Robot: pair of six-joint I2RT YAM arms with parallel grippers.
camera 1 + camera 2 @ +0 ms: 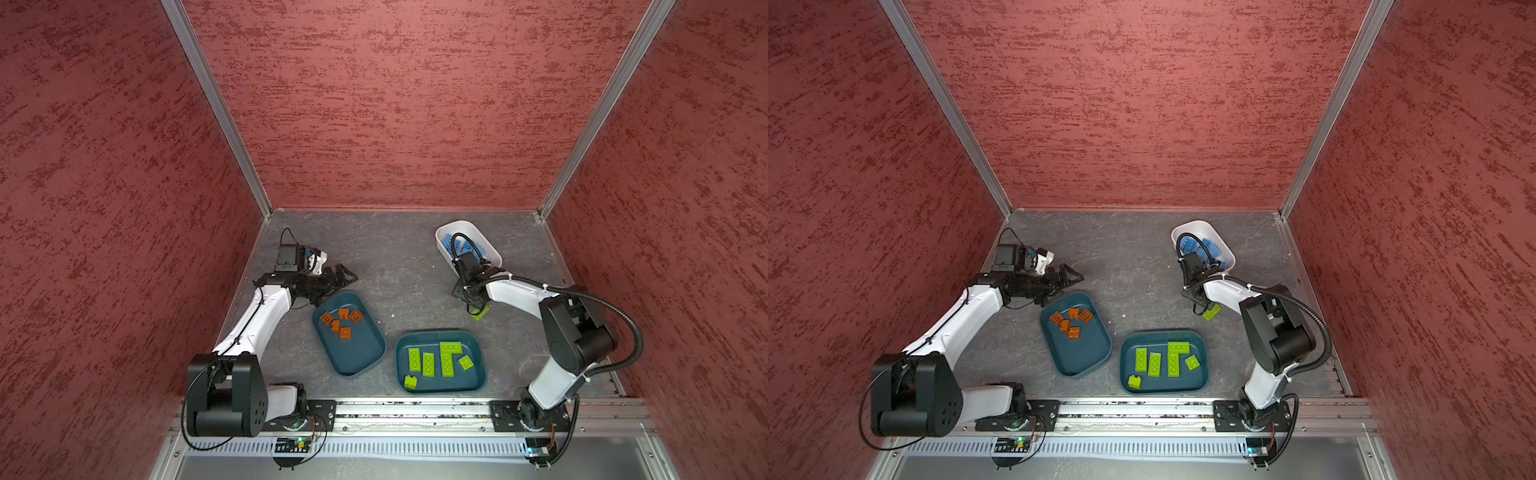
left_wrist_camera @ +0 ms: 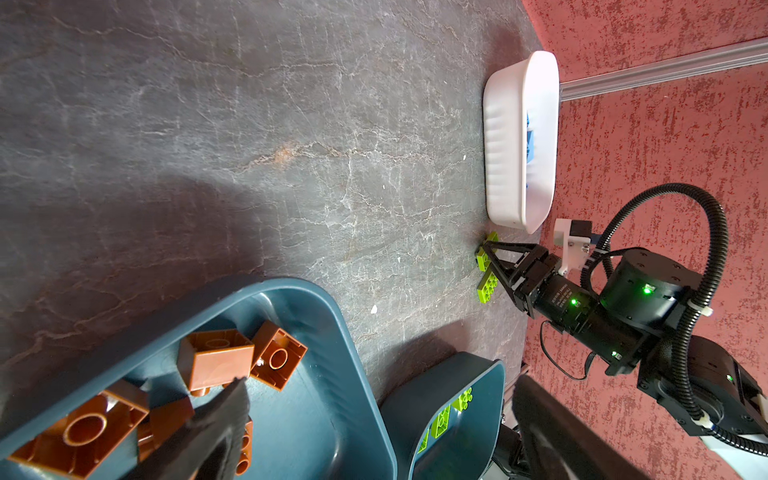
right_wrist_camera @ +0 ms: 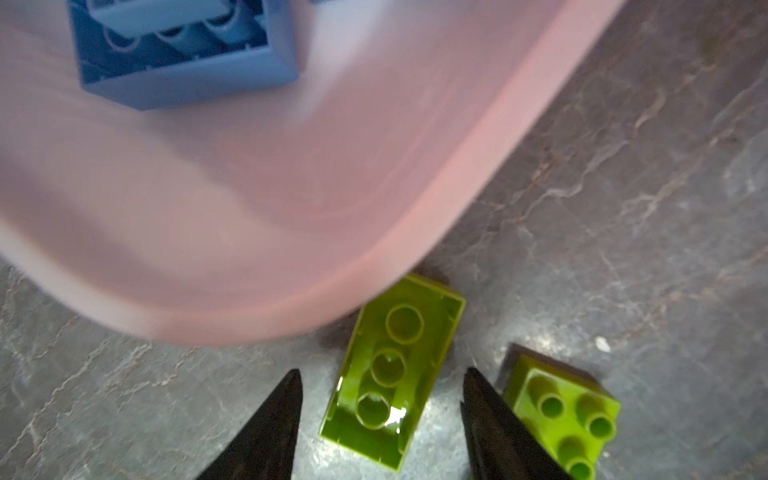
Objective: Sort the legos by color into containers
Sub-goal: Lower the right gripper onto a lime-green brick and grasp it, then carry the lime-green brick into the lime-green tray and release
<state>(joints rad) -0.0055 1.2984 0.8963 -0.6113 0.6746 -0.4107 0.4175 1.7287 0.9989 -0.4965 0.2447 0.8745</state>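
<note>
Three containers sit on the grey marbled table (image 1: pixel 395 257): two dark teal tubs and one white ribbed tub (image 2: pixel 503 137); the white one stands toward the far right corner, and the teal pair sit near the front rail, side by side but apart. Five orange-brown legos (image 1: pixel 336 326) lie clustered in the far half of the left teal tub (image 1: pixel 353 359); at least two show their hollow undersides in the left wrist view. Six lime green legos (image 1: pixel 1154 364) lie in the right teal tub (image 1: pixel 440 387); two of them are butted into an L, and one small one sits alone in the near left corner. Several blue legos (image 1: pixel 1210 248) are heaped in the white tub; the right arm's wrist covers part of the heap, so their count cannot be told. Two more lime green bricks rest on the table just beside the white tub's near end: one long brick (image 3: pixel 399 328) lying hollow side up, and one small square brick (image 3: pixel 565 419) studs up. The right gripper (image 3: pixel 382 371) is down at the table with its two fingers apart, straddling the long brick with a gap on each side; the small square brick lies just outside one finger. The left gripper (image 1: pixel 340 284) hangs over the far left edge of the left teal tub, jaws spread wide and empty.
</note>
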